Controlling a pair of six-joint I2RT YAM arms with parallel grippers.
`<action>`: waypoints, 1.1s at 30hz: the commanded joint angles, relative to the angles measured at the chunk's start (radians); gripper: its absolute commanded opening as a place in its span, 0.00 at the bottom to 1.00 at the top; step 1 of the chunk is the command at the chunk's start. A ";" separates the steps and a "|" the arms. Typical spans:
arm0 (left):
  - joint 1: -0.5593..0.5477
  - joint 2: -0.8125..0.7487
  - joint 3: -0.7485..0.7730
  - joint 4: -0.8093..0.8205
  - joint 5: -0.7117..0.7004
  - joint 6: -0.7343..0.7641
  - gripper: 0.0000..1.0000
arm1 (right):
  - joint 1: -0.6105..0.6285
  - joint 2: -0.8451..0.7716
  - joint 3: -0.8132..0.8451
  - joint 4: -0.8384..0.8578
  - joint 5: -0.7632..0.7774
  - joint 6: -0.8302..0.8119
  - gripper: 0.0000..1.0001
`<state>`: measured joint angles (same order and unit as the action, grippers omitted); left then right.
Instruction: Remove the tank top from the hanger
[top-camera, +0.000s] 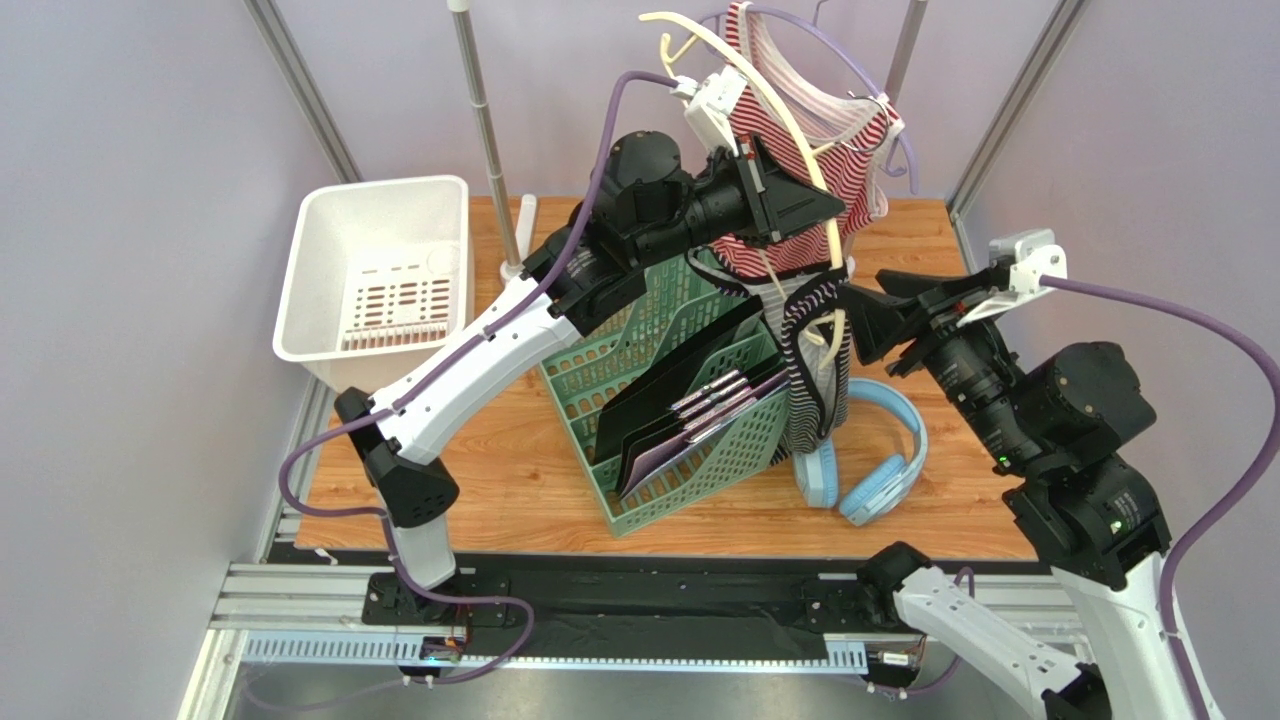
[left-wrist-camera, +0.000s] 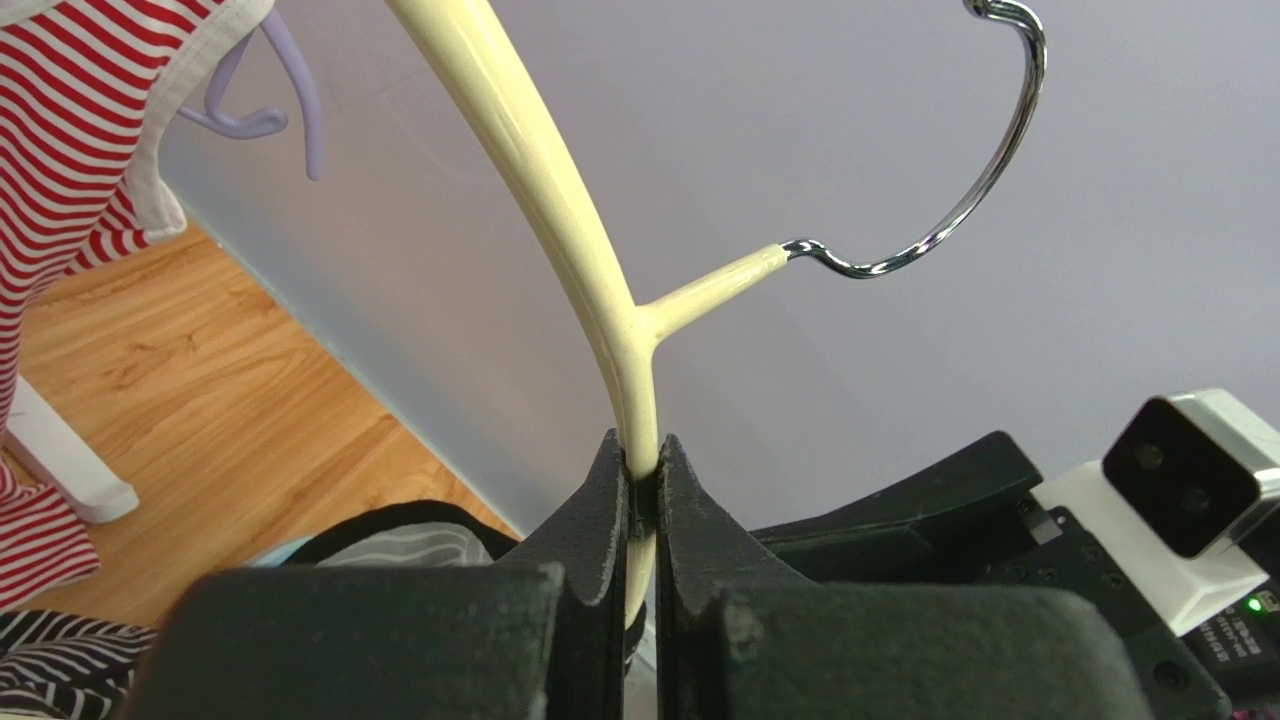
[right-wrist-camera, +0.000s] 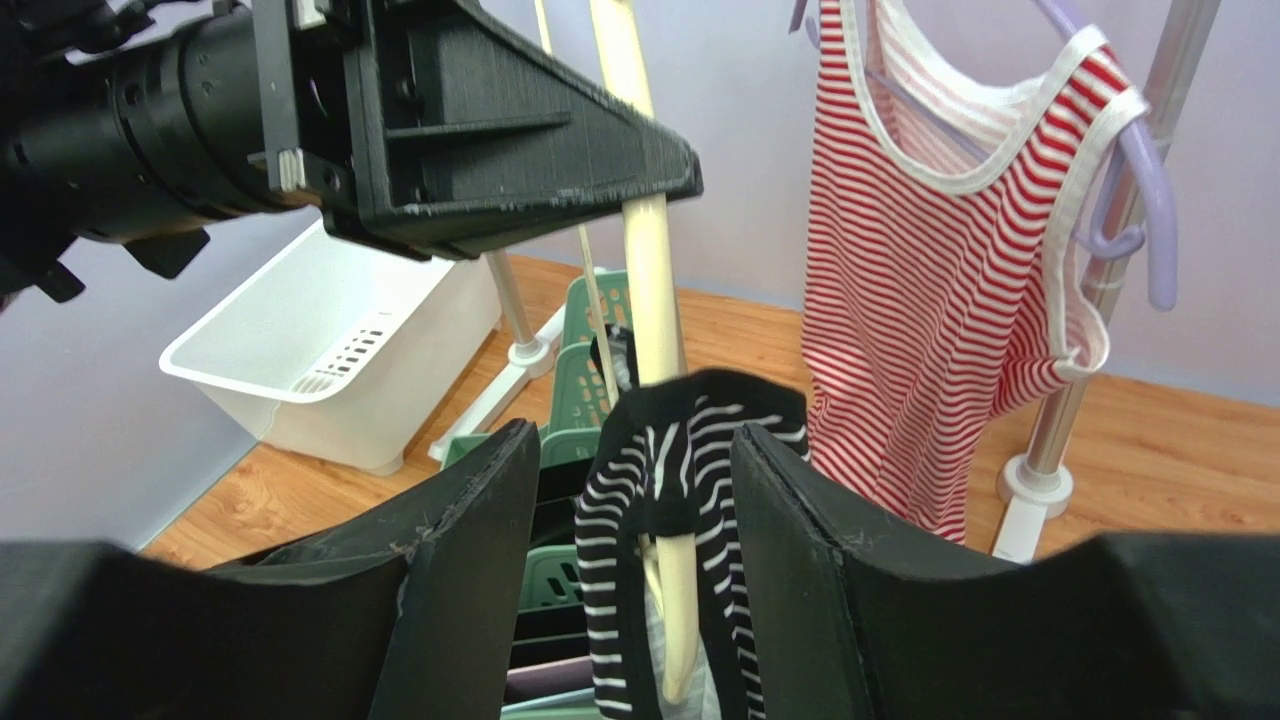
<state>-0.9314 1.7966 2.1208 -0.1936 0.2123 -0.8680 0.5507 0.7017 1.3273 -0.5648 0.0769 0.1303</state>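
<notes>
Clamping cream hanger (left-wrist-camera: 559, 188) in left gripper (left-wrist-camera: 643, 468); straddling strap of zebra-striped tank top (right-wrist-camera: 616, 578) with right gripper (right-wrist-camera: 631, 450), spread wide, nothing pinched. Could catch the hanger rod threaded through that strap on closing; could snag or twist hanger if pulled sideways.

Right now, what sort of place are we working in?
Probably a lab robot cell, not a home: plain lilac enclosure walls, a wooden table fronted by an aluminium rail, and staged props such as a white basket and blue headphones.
</notes>
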 joint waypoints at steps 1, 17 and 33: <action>0.002 -0.020 0.030 0.075 0.032 -0.009 0.00 | 0.000 0.070 0.091 0.000 -0.009 -0.064 0.55; 0.002 -0.029 0.028 0.075 0.059 -0.009 0.00 | 0.000 0.223 0.204 -0.015 -0.016 -0.127 0.28; 0.005 -0.028 0.027 0.060 0.047 0.006 0.02 | 0.000 0.232 0.211 0.019 0.014 -0.158 0.00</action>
<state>-0.9295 1.7966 2.1208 -0.1791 0.2607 -0.8768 0.5480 0.9352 1.4937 -0.5934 0.0822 0.0063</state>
